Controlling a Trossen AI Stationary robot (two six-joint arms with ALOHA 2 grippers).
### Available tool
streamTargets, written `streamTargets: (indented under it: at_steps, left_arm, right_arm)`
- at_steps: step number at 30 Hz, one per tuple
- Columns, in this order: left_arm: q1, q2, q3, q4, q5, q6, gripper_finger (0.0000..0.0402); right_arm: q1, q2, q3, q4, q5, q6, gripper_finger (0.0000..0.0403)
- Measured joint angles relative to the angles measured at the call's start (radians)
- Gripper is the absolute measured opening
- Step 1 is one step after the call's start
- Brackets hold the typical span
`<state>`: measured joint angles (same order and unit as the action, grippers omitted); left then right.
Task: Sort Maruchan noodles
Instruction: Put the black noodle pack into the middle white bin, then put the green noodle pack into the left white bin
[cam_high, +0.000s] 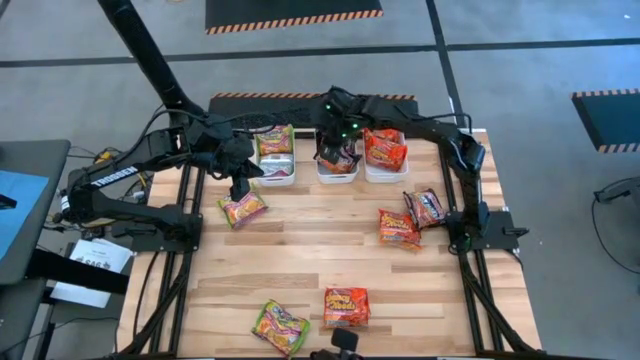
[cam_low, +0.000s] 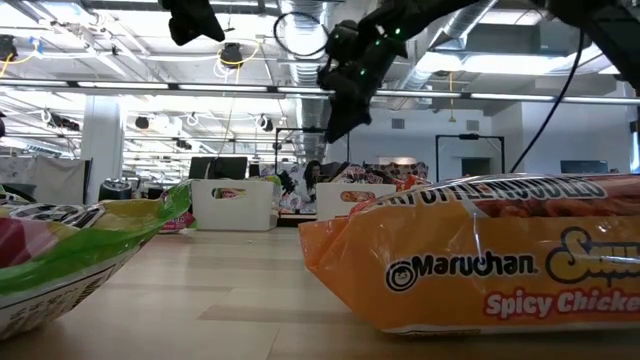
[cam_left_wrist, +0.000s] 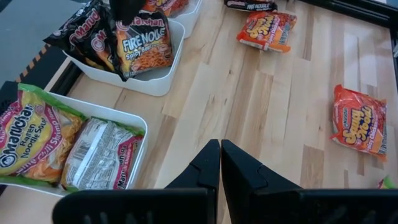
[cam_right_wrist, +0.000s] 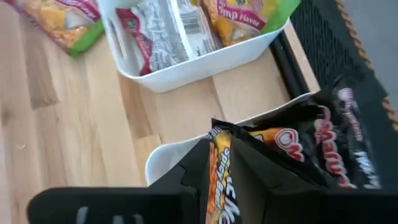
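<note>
The right gripper (cam_right_wrist: 214, 177) hovered part open, empty, above a black plastic Maruchan "Fire Noodle" packet (cam_left_wrist: 142, 46) over the middle white plastic tub (cam_left_wrist: 163, 73); the left gripper (cam_left_wrist: 220, 163) hovered clenched, empty.

Three tubs (cam_high: 340, 166) stand in a row at the table's (cam_high: 300, 250) far edge, packets (cam_high: 398, 227) scattered before them

3 white rectangular plastic tubs (cam_high: 386, 172) sat in a row on the wooden slatted table (cam_high: 320, 250); the right gripper (cam_high: 335, 150) hung over the middle tub.
</note>
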<state>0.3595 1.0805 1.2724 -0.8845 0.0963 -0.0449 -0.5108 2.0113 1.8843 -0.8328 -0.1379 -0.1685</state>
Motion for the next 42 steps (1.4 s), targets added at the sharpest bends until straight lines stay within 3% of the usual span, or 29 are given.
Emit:
streamTargets:
  at_steps: [12,22,34,42]
  left_arm:
    - [0.000,0.000,0.000,0.000,0.000,0.000,0.0000]
    - [0.000,0.000,0.000,0.000,-0.002,0.004,0.0000]
    - [0.000,0.000,0.000,0.000,-0.004,0.013,0.0000]
    - [0.000,0.000,0.000,-0.002,-0.003,-0.008,0.0000]
  right_arm:
    - [0.015,0.151,0.000,-0.006,-0.021,0.109,0.0087]
    - [0.027,0.205,-0.001,-0.071,0.032,0.117,0.0087]
    - [0.038,0.202,-0.002,0.002,0.037,0.109,0.0087]
    - [0.036,0.078,0.039,-0.096,0.022,0.120,0.0087]
